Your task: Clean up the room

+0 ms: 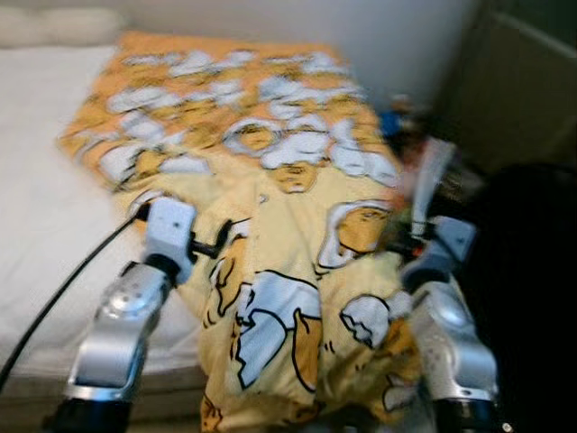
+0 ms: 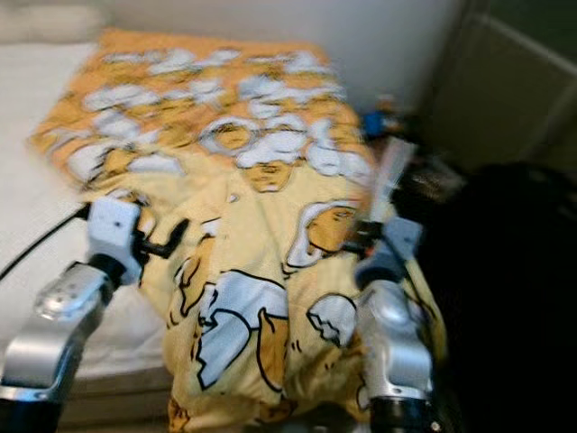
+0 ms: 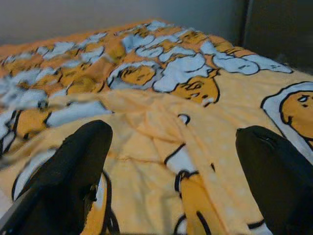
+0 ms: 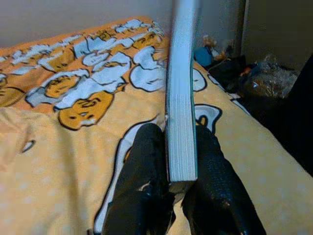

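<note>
A yellow and orange blanket (image 1: 270, 171) printed with egg cartoons is spread over the bed and hangs over its near edge. My left gripper (image 3: 176, 147) is open, its black fingers (image 3: 73, 166) spread wide just above the rumpled blanket near the bed's front. In the left eye view this left gripper (image 1: 215, 244) points right over the cloth. My right gripper (image 4: 178, 152) is shut on a thin book (image 4: 181, 83) with white pages and a teal cover. It holds the book (image 1: 431, 176) upright, edge on, above the blanket's right side.
A bare white mattress (image 1: 45, 207) lies left of the blanket, with a pillow (image 1: 54, 25) at the far left. Blue and dark clutter (image 4: 215, 54) fills the gap between the bed and the wall on the right. A large dark shape (image 1: 532, 271) stands at the right.
</note>
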### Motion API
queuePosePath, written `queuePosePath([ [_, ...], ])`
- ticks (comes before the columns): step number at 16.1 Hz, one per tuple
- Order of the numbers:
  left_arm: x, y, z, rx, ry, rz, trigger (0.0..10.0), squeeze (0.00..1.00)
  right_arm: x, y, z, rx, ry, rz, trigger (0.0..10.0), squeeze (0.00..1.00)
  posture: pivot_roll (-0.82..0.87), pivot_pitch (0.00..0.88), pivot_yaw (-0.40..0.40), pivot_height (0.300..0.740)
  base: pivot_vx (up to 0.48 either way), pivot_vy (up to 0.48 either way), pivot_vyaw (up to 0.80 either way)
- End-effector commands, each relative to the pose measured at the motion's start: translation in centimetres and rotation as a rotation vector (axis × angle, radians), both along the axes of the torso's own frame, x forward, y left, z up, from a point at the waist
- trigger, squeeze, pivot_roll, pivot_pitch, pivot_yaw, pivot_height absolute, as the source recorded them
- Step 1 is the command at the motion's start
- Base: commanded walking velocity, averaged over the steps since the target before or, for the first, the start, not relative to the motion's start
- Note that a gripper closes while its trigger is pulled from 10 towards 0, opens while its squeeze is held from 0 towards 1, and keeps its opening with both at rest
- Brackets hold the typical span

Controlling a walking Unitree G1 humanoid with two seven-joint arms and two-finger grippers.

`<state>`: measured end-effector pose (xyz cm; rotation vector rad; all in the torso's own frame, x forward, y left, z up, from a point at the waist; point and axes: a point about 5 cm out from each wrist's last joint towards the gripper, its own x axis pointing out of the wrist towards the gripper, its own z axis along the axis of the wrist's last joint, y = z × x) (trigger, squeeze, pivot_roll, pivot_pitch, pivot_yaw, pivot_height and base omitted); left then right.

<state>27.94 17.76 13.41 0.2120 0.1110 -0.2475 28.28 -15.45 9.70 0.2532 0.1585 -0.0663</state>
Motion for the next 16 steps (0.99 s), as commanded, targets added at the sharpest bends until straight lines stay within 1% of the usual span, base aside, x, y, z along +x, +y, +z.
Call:
queuePosePath([
  [1, 0.1, -0.6, 0.0, -0.007, -0.001, -0.017, 10.0, 0.0, 0.3, -0.6, 1.4, -0.023, -0.069, 0.004, 10.0, 0.0, 0.1, 0.0, -0.03, 0.74, 0.0, 0.33, 0.0],
  [2, 0.1, -0.6, -0.1, -0.007, 0.0, -0.014, 10.0, 0.0, 0.4, -0.4, 1.7, -0.03, -0.084, 0.038, 10.0, 0.0, 0.1, 0.0, -0.031, 0.74, 0.0, 0.326, 0.0],
  [5, 0.2, -0.6, -0.1, -0.007, -0.002, -0.012, 10.0, 0.0, 0.6, 0.2, 2.3, -0.022, -0.114, 0.091, 10.0, 0.0, 0.1, 0.0, -0.03, 0.74, 0.0, 0.333, 0.0],
  [7, 0.2, -0.6, -0.1, -0.009, -0.003, -0.013, 10.0, 0.0, 0.5, 0.4, 2.3, -0.025, -0.112, 0.107, 10.0, 0.0, 0.1, 0.0, -0.028, 0.74, 0.0, 0.334, 0.0],
  [16, 0.2, -0.5, 0.0, -0.002, -0.009, -0.009, 10.0, 0.0, 0.4, 0.3, 1.9, -0.024, -0.105, 0.102, 10.0, 0.0, 0.1, 0.0, -0.024, 0.74, 0.0, 0.375, 0.0],
])
